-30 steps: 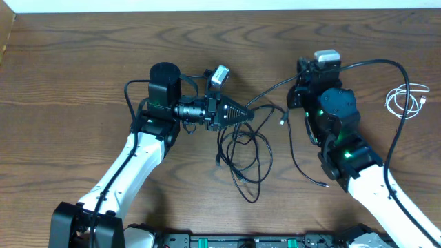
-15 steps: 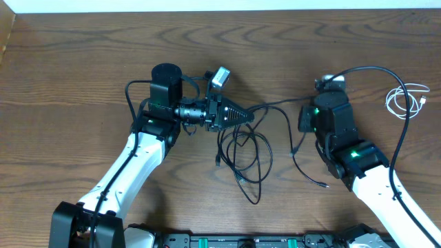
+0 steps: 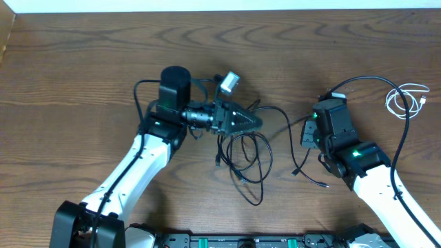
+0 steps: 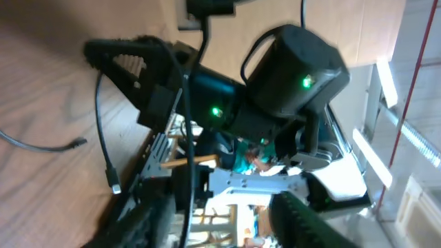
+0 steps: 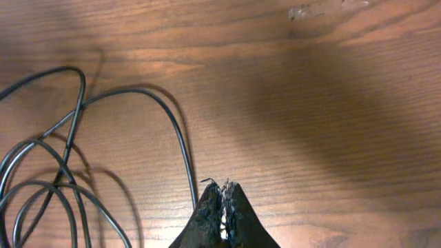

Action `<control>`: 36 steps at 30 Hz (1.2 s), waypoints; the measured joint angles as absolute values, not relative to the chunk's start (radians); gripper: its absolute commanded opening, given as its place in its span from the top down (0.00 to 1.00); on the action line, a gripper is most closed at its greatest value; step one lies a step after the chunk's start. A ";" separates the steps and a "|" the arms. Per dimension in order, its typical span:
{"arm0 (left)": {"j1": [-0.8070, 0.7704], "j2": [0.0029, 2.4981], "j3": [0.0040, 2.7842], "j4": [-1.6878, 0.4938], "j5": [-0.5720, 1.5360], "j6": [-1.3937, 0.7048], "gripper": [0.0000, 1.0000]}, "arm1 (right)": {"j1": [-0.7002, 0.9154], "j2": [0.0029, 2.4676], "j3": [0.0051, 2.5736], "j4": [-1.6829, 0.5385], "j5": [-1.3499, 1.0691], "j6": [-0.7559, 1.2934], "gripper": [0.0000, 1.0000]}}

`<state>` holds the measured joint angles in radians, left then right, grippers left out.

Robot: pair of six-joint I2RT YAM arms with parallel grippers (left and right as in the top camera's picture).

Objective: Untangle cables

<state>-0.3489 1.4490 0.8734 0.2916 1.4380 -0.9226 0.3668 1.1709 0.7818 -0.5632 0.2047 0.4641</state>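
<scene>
Thin black cables lie tangled mid-worktop. I judge them light, limp and slippery, best pinched near a plug. Left hand spread, right hand pressed together.

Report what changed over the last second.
The right gripper drew back toward its own base and stayed shut. The left gripper shifted slightly right and opened. The black coil kept roughly its place while the strand at the right gripper moved down with it, and the white cable did not move.

No lettering, label, brand name, number or sign can be read on anything in the overhead or wrist views.
</scene>
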 measured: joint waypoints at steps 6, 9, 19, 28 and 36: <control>-0.387 1.449 0.873 0.291 1.436 -0.912 0.34 | 0.367 1.171 0.782 -0.625 0.188 0.465 0.99; -0.388 1.449 0.873 0.291 1.428 -0.912 0.34 | 0.367 1.171 0.782 -0.674 0.183 0.466 0.99; -0.389 1.480 0.873 0.136 1.256 -0.851 0.33 | 0.367 1.171 0.782 -0.753 0.158 0.467 0.99; -0.389 1.499 0.868 -0.136 0.917 -0.701 0.28 | 0.367 1.171 0.728 -0.735 0.113 0.467 0.99; -0.417 1.499 0.868 -0.161 0.654 -0.649 0.28 | 0.367 1.171 0.724 -0.714 0.082 0.467 0.99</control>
